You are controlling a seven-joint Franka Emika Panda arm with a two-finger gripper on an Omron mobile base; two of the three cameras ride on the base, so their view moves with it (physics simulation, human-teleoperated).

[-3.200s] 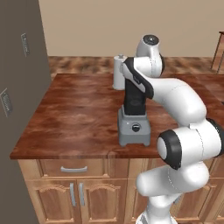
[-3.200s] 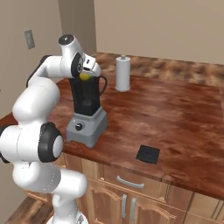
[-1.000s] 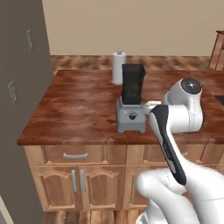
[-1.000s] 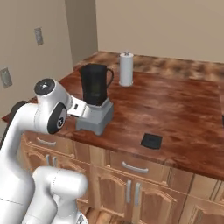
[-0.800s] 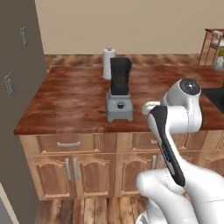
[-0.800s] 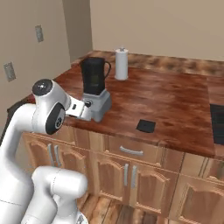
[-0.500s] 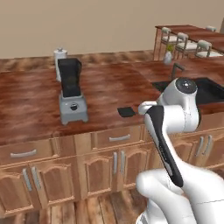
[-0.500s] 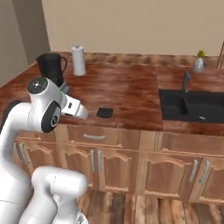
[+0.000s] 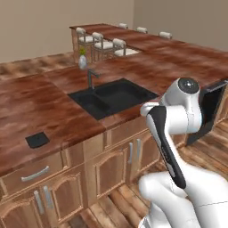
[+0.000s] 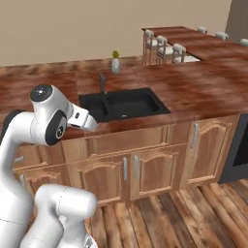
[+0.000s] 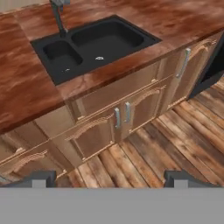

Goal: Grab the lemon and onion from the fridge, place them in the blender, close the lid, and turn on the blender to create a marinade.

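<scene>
The lid (image 9: 38, 139), a flat black square, lies on the wooden counter near its front edge, at the left of the left base view. My gripper (image 11: 111, 179) is open with nothing between its fingertips (image 11: 40, 177). It looks down at the cabinet doors and floor in front of the black sink (image 11: 92, 43). My arm is folded close to the body, with the hand near the counter edge beside the sink (image 10: 123, 104). The lemon, onion, fridge and blender are out of view.
A faucet (image 9: 91, 78) stands behind the sink (image 9: 111, 95), and a small vase (image 10: 115, 63) beyond that. Stools (image 9: 102, 42) line a raised bar at the back. A dark appliance front (image 10: 240, 140) sits at the counter's right end. Open wooden floor lies before the cabinets (image 11: 118, 118).
The base has swung round, so the whole scene shifted. The blender and paper-towel roll left the pictures, and the sink and bar came in. The gripper stays open.
</scene>
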